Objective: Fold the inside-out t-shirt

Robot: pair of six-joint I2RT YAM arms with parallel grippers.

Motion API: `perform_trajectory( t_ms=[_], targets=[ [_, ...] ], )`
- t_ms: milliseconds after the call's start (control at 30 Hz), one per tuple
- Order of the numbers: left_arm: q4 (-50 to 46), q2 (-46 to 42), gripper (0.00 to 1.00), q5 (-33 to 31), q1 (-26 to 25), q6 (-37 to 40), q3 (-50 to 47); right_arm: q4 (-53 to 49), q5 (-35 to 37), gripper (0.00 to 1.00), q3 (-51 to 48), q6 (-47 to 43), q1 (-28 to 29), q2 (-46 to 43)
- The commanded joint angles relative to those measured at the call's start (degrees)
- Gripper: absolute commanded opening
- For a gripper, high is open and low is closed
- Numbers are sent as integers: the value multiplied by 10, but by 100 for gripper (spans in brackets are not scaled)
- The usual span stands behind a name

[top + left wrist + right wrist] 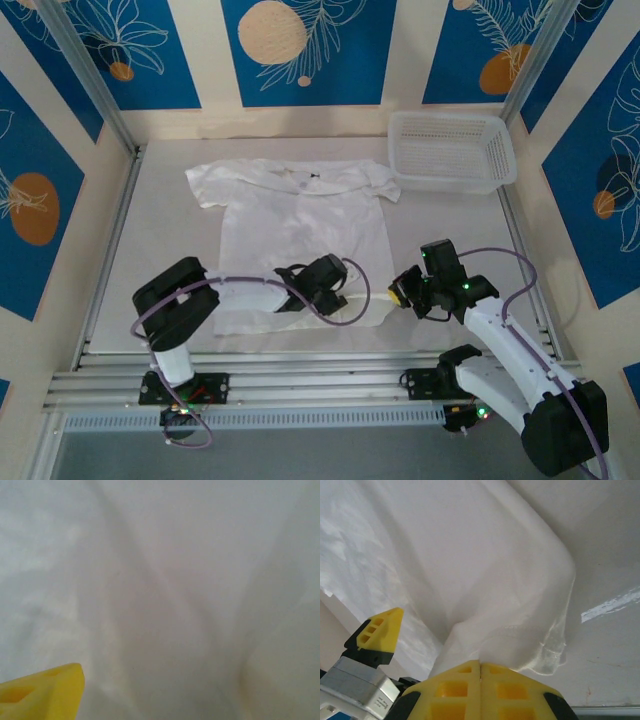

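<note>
top view: t-shirt (pixel 300 215) flat on table (pixel 160 230), collar at far side, basket (pixel 450 150) just beside one sleeve; left gripper (pixel 338 298) over near hem, right gripper (pixel 400 292) at hem corner.
left wrist: one yellow finger (pixel 47 692) far off-centre, jaws spread over cloth.
right wrist: fingers pressed together, pinching the shirt corner.

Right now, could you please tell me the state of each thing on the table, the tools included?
inside-out t-shirt: spread flat, collar at the far side, near right hem corner pinched.
right tool: shut on that hem corner.
left tool: low over the near hem; open.
basket: upright, looks empty, at the far right.
</note>
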Motion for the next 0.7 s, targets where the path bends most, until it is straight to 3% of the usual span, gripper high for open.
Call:
perform_trajectory(
  t_ms=[0,400,667],
  targets=[
    [-39,-30,84,7,10,13,-28,-23,-10,0,5,0,-5,-12],
    [-79,-119,82,-48,15,-51,-99,-28,-9,0,0,-1,-10,-17],
    [-74,-165,81,-33,44,-85,-141,-32,-10,0,-3,-1,-11,-22]
  ],
)
